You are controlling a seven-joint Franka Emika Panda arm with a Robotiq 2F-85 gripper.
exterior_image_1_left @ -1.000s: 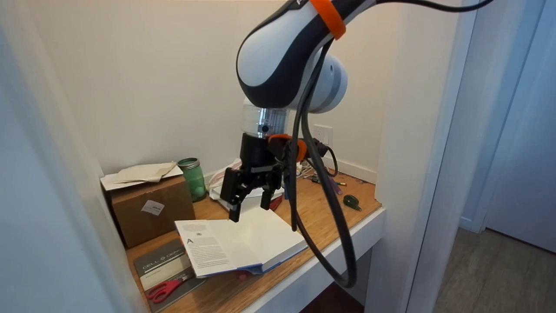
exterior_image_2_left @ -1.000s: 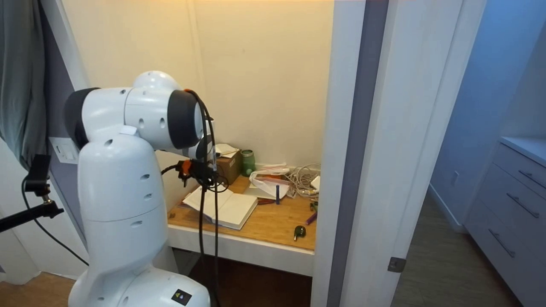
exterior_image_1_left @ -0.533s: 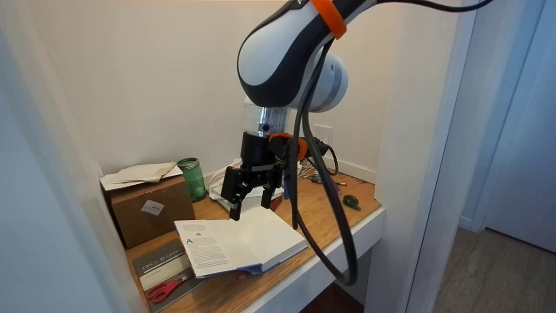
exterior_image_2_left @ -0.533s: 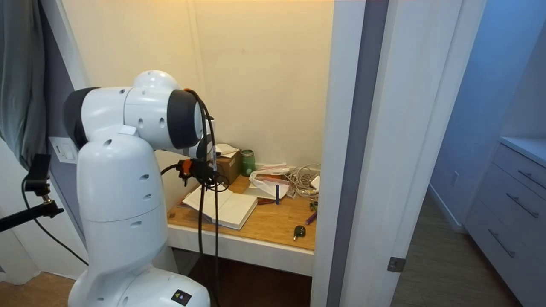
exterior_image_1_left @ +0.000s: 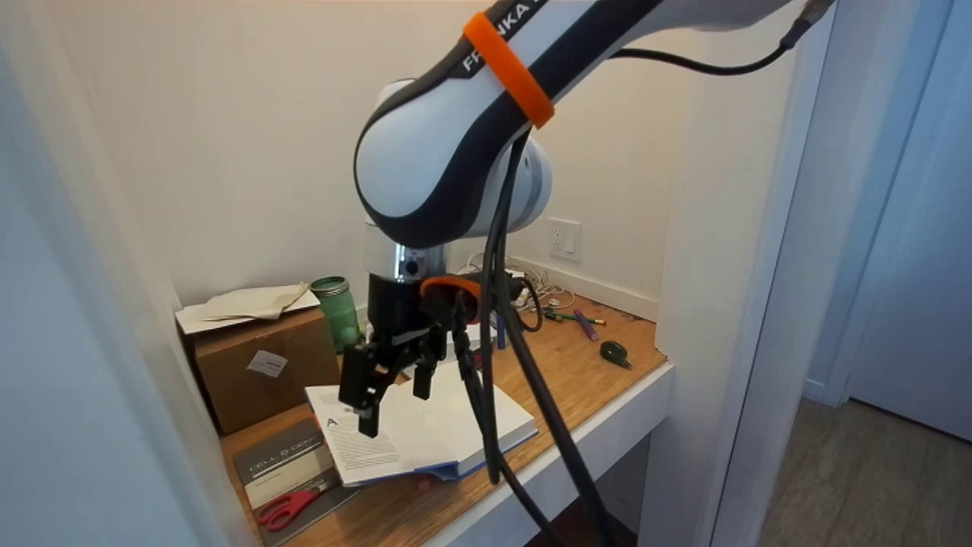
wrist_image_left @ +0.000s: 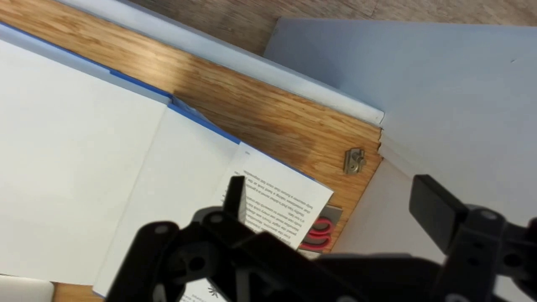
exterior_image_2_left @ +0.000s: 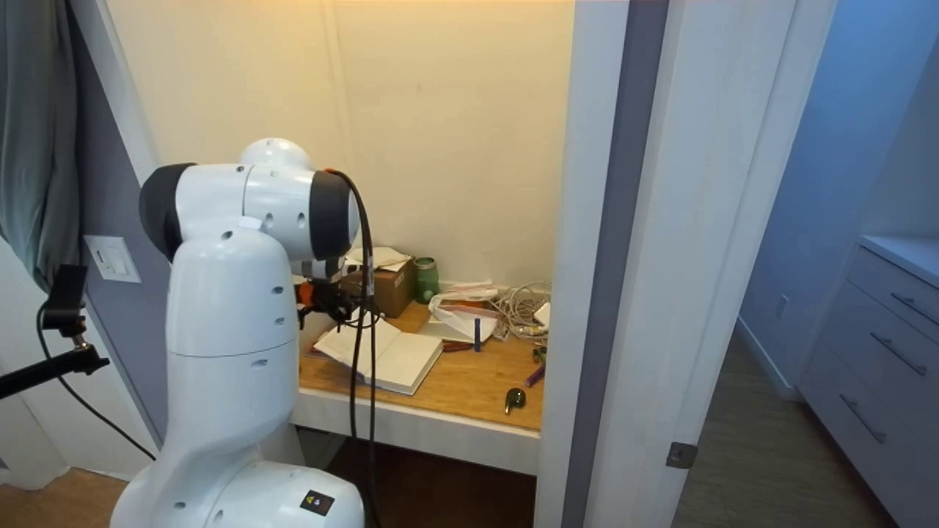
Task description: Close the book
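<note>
The book (wrist_image_left: 126,172) lies open at frame left; my fingers (wrist_image_left: 234,195) are apart

Sweeping my wrist view left to right, I get the thick page block (wrist_image_left: 63,159) filling the left of the frame, then the crease (wrist_image_left: 138,176), slanting steeply from upper left-centre to lower left; the open spread's long axis runs across it. Past that lies the thin cover side (wrist_image_left: 184,167), ending in a printed flap (wrist_image_left: 281,197) at the middle. There my gripper (wrist_image_left: 329,197) begins, spread wide with nothing clamped. The frame's left finger is over the print; in the gap show the flap's outer edge (wrist_image_left: 313,220) and, just beyond it, red scissors (wrist_image_left: 321,235). A metal catch (wrist_image_left: 354,160) follows, then the far finger against pale wall (wrist_image_left: 461,126).

In an exterior view the book (exterior_image_1_left: 433,429) sits lower centre, printed side leftmost; whether a fingertip touches paper I can't tell.

The coming move turns on that outer edge. It runs roughly parallel to the crease, cutting across my fingers' closing direction. I judge that lowering my only arm would straddle it, so I could lift the cover and swing it toward frame left, onto the block.
</note>
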